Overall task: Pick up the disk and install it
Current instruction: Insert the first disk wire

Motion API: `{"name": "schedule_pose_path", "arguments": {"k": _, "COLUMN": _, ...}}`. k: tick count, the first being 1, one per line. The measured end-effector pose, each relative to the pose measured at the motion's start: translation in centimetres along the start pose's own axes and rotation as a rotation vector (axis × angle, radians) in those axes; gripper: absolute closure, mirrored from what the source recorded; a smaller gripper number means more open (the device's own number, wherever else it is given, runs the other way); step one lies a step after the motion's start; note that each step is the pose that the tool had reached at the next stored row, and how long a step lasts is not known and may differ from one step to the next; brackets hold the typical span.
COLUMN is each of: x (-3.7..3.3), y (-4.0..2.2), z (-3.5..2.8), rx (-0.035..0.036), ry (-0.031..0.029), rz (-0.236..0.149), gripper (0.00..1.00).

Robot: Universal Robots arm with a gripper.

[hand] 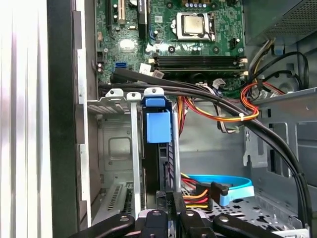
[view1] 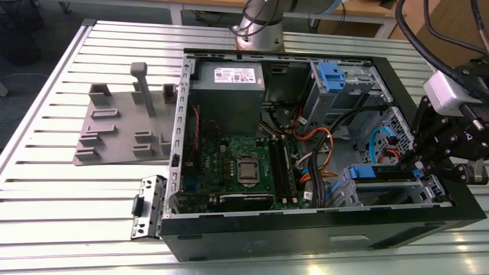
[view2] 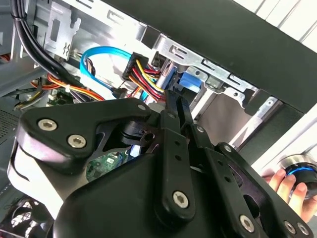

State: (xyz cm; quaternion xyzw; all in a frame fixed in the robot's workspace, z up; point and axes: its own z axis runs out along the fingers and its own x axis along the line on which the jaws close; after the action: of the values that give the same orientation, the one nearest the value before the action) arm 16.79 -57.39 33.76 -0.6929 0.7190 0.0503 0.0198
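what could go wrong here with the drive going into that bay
The disk sits upright in the metal drive bay, with the gripper at its end. If it is tilted in the slot, pushing could jam its blue frame against the bay wall.

The orange and yellow power wires and the blue cable lie right beside the gripper, so a finger could snag or pinch them.
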Motion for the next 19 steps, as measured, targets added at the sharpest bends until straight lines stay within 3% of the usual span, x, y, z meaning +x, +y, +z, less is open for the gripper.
{"name": "schedule_pose_path", "arguments": {"k": 19, "x": 0.08, "y": 0.27, "z": 0.93, "rx": 0.0001, "ry": 0.0007, "rz": 0.0, "gripper": 0.84}}
